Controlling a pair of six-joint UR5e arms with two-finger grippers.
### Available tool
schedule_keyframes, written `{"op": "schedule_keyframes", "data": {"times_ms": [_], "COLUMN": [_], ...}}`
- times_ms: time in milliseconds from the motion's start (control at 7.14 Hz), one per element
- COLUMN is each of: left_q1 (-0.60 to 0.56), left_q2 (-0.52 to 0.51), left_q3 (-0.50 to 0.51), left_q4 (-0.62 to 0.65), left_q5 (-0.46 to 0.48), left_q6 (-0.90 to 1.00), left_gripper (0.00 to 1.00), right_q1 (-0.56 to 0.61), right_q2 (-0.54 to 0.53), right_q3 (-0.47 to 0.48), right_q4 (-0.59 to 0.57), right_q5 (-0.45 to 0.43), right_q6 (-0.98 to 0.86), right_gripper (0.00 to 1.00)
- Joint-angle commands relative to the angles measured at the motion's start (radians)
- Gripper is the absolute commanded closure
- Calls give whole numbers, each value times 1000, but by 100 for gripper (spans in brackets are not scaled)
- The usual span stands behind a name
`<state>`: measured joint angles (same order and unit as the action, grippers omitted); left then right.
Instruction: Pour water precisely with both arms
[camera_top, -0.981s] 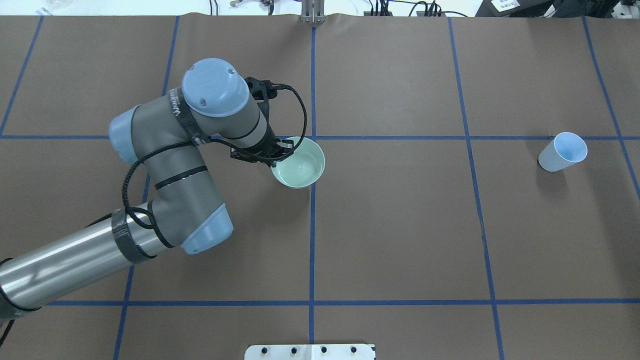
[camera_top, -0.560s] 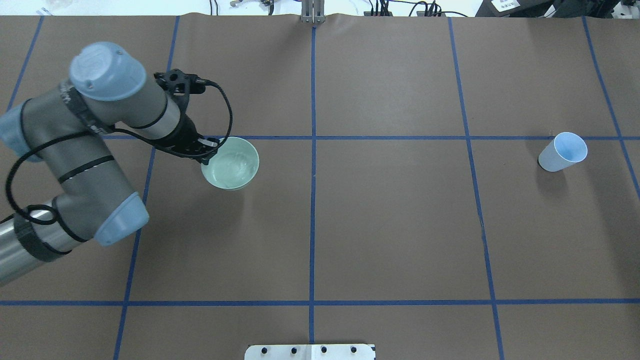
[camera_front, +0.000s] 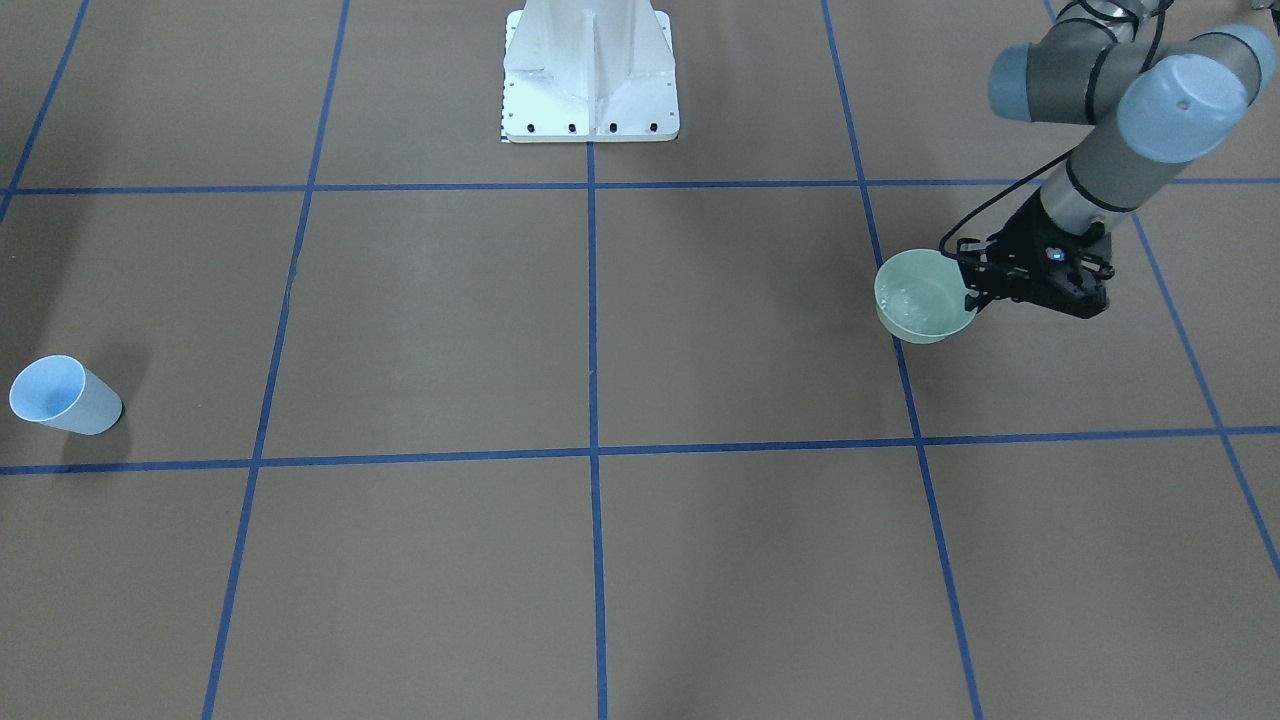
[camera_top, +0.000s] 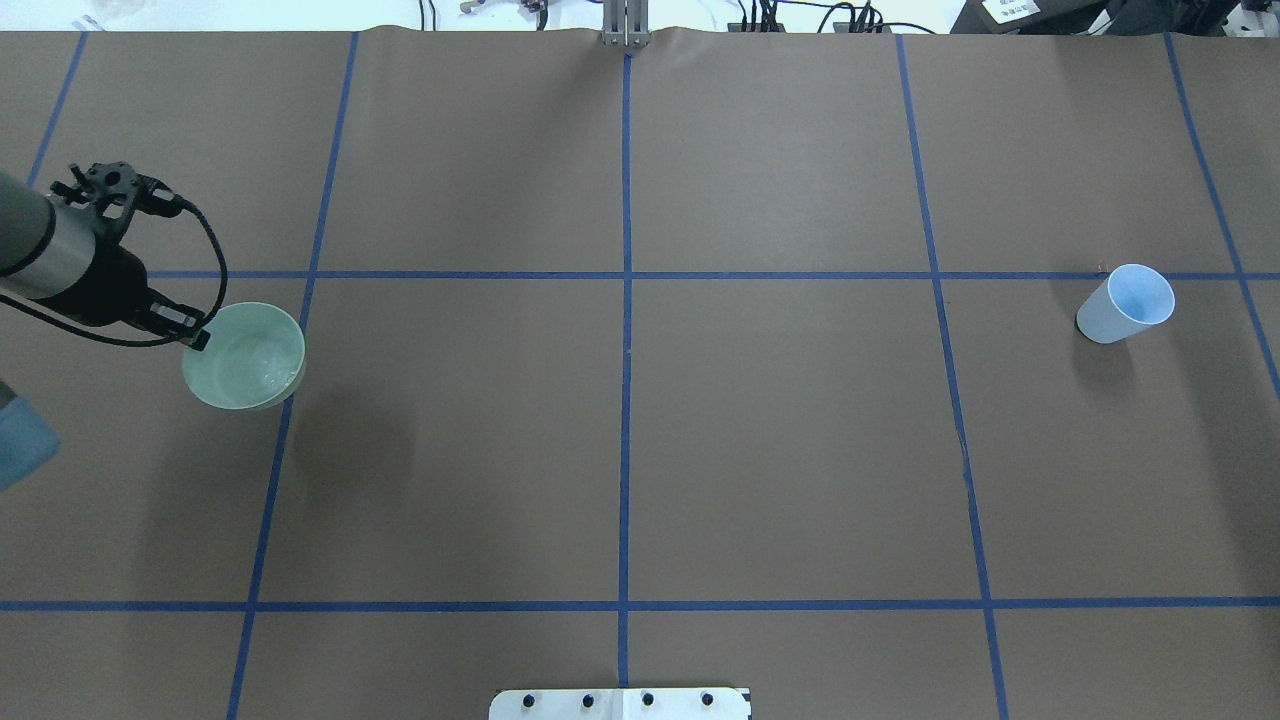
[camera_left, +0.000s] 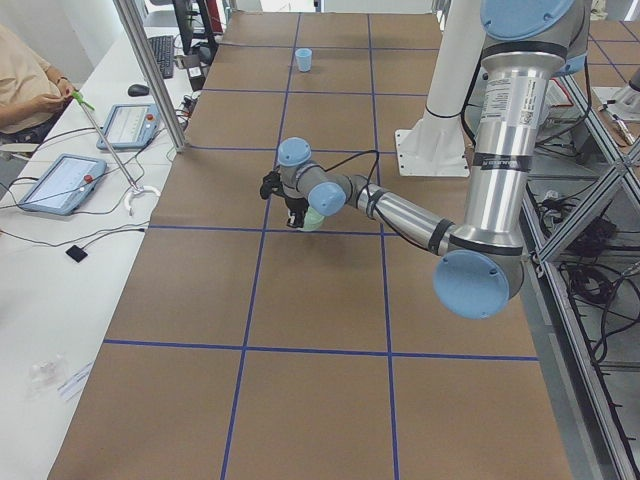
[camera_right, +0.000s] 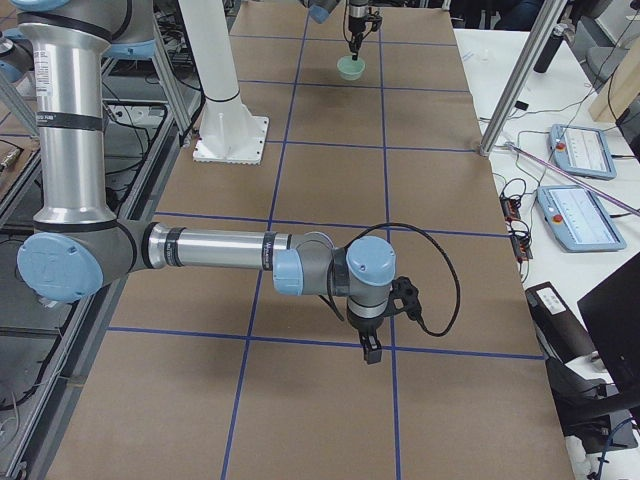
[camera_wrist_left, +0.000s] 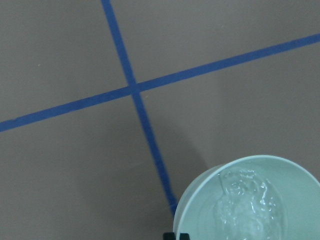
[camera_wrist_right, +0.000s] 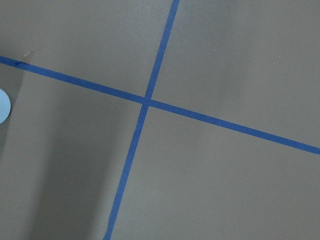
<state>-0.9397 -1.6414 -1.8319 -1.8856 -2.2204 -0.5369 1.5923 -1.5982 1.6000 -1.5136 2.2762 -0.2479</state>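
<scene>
Though left tool (camera_top: 196, 337) grips bowl (camera_top: 245, 357) rim, arm (camera_top: 40, 250) mostly cut off overhead

Lit brightly and evenly from above, with only soft, blurred shadows on the brown table (camera_top: 780, 450) beside the blue cup (camera_top: 1125, 305) and off to one side of the green bowl (camera_top: 243, 356). Blown out to white along the far edge in the overhead view, yet sharp across the fixed views. Slightly soft and grainy in both wrist views, with small glints on the water (camera_wrist_left: 250, 210) and a broad dim band down the left of the right wrist view.
</scene>
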Motion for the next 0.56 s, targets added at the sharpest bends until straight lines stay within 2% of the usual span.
{"op": "schedule_keyframes", "data": {"times_ms": [0, 280, 420], "left_q1": [-31, -34, -37], "left_q2": [93, 94, 94], "left_q3": [28, 133, 141], "left_q4": [-96, -217, -222], "left_q5": [-18, -19, -19], "left_q6": [55, 57, 57], "left_gripper": [100, 100, 100], "right_q1": [0, 0, 0], "right_q2": [0, 1, 1], "right_q3": [0, 1, 1], "right_q4": [4, 6, 6], "right_q5": [-1, -3, -3], "right_q6": [-2, -2, -2], "right_gripper": [0, 0, 0]}}
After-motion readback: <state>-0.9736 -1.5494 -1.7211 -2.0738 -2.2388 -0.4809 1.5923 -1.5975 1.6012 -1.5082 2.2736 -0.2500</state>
